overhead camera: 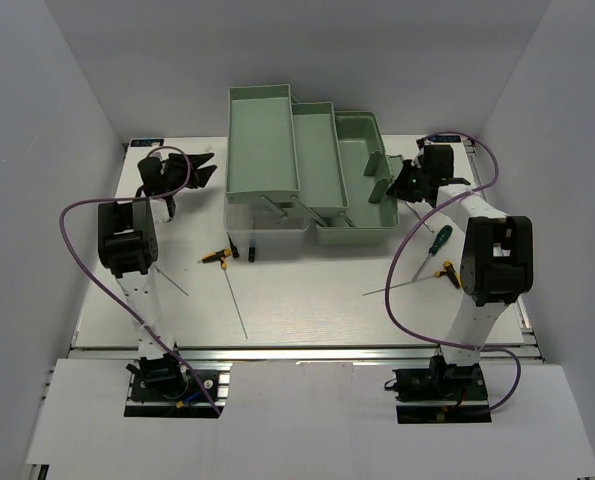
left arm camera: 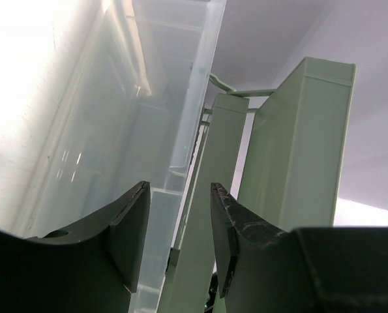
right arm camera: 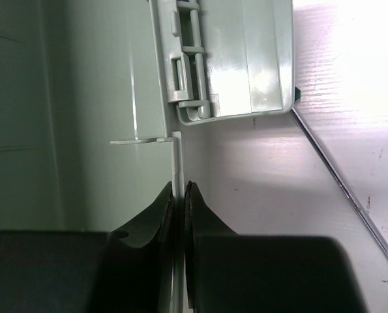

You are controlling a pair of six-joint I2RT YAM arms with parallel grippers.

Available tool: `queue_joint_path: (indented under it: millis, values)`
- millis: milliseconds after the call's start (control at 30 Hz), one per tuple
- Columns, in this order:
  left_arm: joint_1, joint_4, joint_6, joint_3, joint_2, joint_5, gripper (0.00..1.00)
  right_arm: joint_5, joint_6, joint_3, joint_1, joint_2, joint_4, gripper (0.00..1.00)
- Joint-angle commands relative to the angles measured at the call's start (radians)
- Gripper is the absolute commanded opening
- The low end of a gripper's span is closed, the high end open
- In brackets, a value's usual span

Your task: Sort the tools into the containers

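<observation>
Right jaws pinching almost shut on thin right wall of toolbox [overhead camera: 261, 190], wall edge sitting between them. Left jaws standing part open just left of toolbox, gripping nothing; clear bin [left arm camera: 109, 150] blurring into white glare beyond them. Tools lying on tabletop [overhead camera: 317, 310] outside toolbox: yellow-black screwdriver [overhead camera: 215, 256] and bare rod [overhead camera: 236, 300] in front; green screwdriver [overhead camera: 440, 240] off front-right corner; second yellow-handled screwdriver [overhead camera: 448, 271] partly hiding behind right arm [overhead camera: 495, 262]. Metal shaft [right arm camera: 337, 179] lying right of toolbox, one end hiding behind toolbox corner, other running out of frame; cannot tell which tool.
</observation>
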Motion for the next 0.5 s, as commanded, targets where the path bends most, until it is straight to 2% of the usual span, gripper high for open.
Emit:
queue_joint_path:
  millis: [0,33,67,100,133,167,200,300,467]
  values:
    - [0.013,-0.023,0.041,-0.034,-0.068,0.048,0.52,0.009,0.034,-0.032,-0.023,-0.009,-0.056,0.00]
    - [0.018,-0.053,0.069,-0.045,-0.091,0.062,0.53,-0.013,0.002,-0.027,-0.025,-0.009,-0.053,0.00]
    - [0.019,-0.101,0.162,-0.054,-0.117,0.062,0.53,-0.031,-0.021,-0.024,-0.026,-0.011,-0.051,0.08]
    - [0.021,-0.230,0.225,-0.065,-0.178,0.057,0.53,-0.052,-0.044,-0.019,-0.028,-0.012,-0.051,0.37]
    - [0.022,-0.306,0.286,-0.064,-0.210,0.037,0.54,-0.109,-0.070,-0.015,-0.031,-0.015,-0.053,0.46]
    - [0.022,-0.389,0.410,-0.062,-0.241,0.018,0.54,-0.135,-0.119,-0.007,-0.032,-0.020,-0.053,0.56]
    - [0.022,-0.523,0.467,-0.061,-0.305,-0.005,0.54,-0.154,-0.140,-0.006,-0.034,-0.035,-0.051,0.71]
    - [0.022,-0.723,0.616,-0.080,-0.405,-0.117,0.55,-0.198,-0.237,-0.006,-0.034,-0.075,-0.041,0.87]
    - [0.007,-0.911,0.753,-0.185,-0.643,-0.310,0.55,-0.234,-0.376,0.020,-0.051,-0.138,-0.071,0.89]
